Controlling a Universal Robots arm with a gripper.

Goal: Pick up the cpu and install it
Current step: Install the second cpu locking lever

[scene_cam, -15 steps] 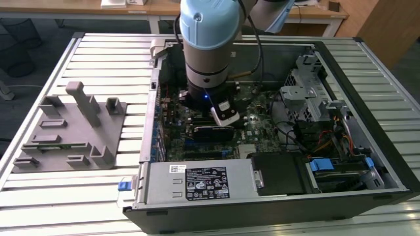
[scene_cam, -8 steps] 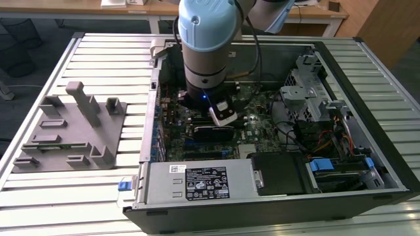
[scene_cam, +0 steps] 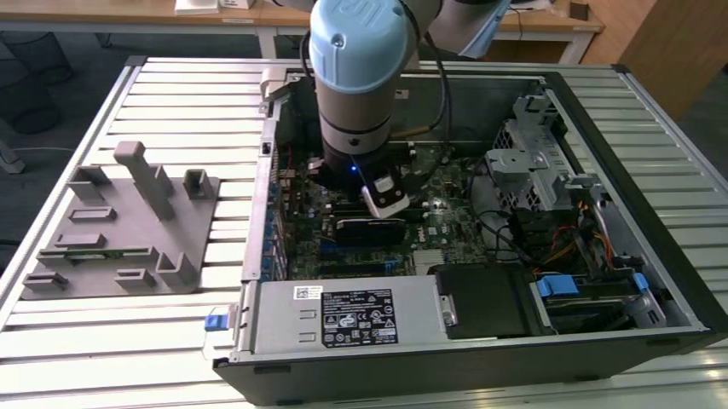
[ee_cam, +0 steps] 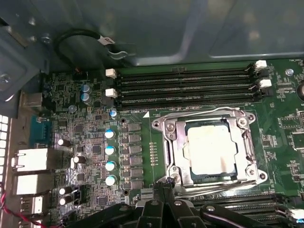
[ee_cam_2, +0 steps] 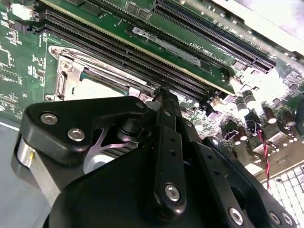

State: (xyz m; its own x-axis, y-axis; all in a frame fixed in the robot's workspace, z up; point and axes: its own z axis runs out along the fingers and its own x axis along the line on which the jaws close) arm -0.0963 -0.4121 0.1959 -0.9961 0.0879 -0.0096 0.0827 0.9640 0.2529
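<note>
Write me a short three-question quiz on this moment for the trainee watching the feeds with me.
1. True or false: the cpu lies in the socket of the motherboard.
2. In the first wrist view, the memory slots above the socket are: A) empty, B) filled.
3. What stands on the slatted table at the exterior view's left of the computer case?

Key: 1 true. 2 A. 3 the grey holder block.

Pale silvery cpu [ee_cam: 211, 148], tan-green rim, in silver-framed socket [ee_cam: 172, 142] on green motherboard [ee_cam: 142, 118] at centre right of the first wrist view. Black hand [ee_cam: 164, 185] at bottom. Exterior view: light-blue and grey arm [scene_cam: 356, 60] top centre, grey holder block [scene_cam: 119, 226] left, white slatted desk [scene_cam: 91, 341].
</note>
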